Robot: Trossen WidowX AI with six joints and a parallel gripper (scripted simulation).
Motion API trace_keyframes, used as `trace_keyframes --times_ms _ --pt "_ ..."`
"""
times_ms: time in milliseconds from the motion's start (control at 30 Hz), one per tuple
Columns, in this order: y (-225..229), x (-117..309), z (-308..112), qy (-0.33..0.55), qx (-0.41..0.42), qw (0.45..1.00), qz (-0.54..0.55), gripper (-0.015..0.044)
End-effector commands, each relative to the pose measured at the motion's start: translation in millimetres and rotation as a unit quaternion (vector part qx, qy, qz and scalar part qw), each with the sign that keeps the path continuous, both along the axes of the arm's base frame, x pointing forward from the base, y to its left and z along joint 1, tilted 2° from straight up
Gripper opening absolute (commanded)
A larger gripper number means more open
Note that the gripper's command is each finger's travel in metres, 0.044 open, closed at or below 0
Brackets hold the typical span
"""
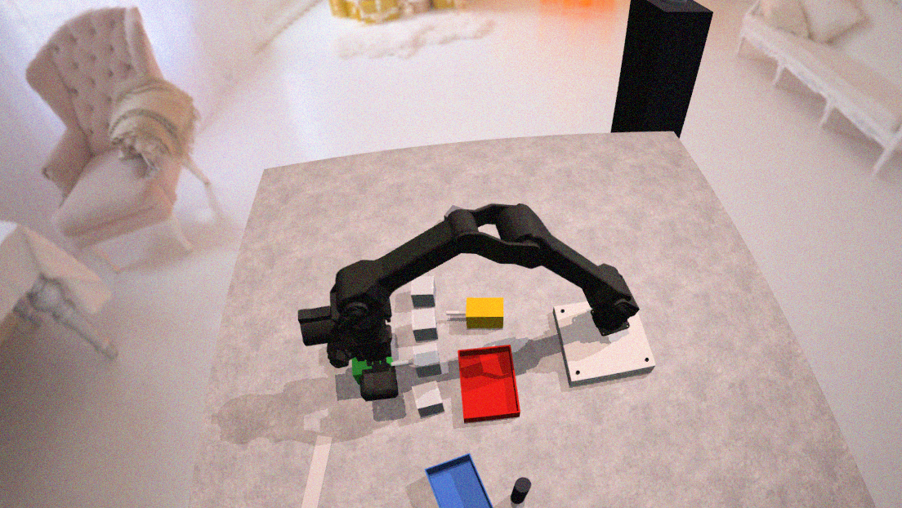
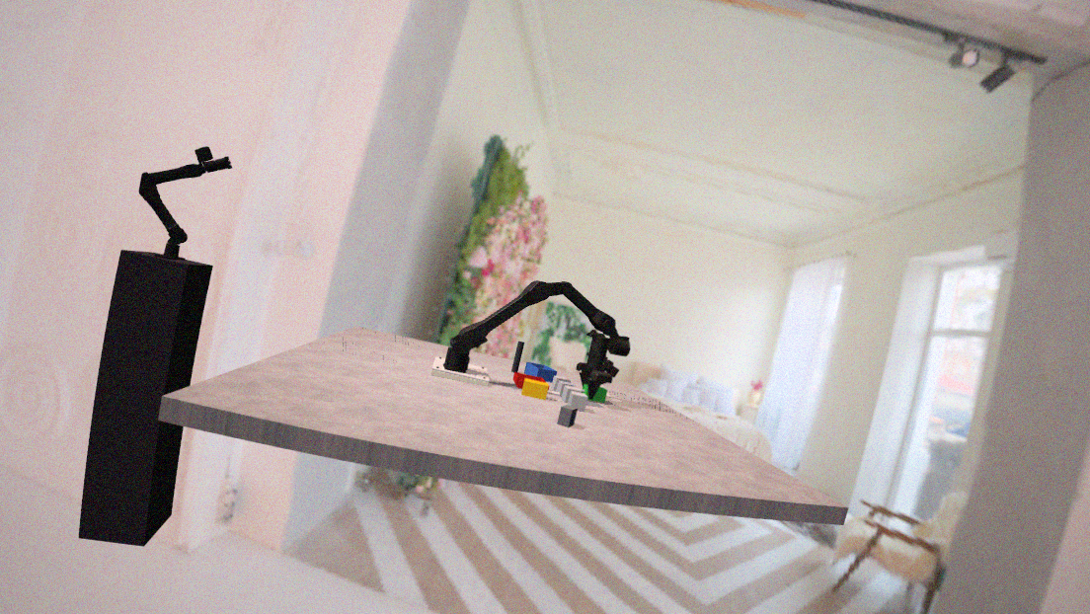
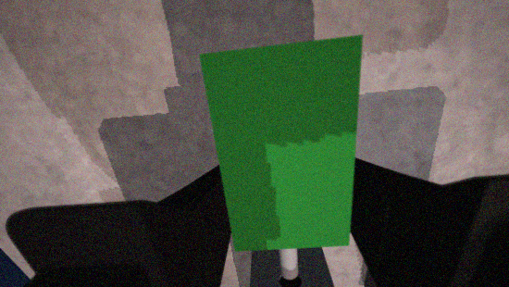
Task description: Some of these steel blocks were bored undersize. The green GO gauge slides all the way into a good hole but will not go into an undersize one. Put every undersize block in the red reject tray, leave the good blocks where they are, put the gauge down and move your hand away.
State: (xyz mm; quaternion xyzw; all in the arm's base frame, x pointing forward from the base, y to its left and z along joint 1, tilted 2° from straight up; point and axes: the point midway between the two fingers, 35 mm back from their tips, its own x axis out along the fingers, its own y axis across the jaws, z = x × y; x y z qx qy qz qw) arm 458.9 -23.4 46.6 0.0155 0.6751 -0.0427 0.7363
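Green gauge (image 1: 358, 368) (image 2: 600, 394) (image 3: 287, 143) (edges between jaws)

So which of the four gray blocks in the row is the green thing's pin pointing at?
The steel block beside the red tray, second from the blue tray's end.

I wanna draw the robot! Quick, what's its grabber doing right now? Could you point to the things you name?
End effector (image 1: 377, 369) (image 2: 593, 392) (image 3: 279, 161): closed on the green gauge (image 1: 361, 368) (image 2: 600, 394) (image 3: 287, 116), with its pin pointing toward the blocks.
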Motion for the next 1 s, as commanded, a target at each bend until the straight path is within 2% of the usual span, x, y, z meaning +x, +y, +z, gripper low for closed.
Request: trace_keyframes --times_ms 0,967 --pt "-0.9 2.7 5.4 -0.007 -0.002 1.000 0.002 0.0000" --pt "0.1 -6.8 4.7 -0.006 -0.002 1.000 0.002 0.0000"
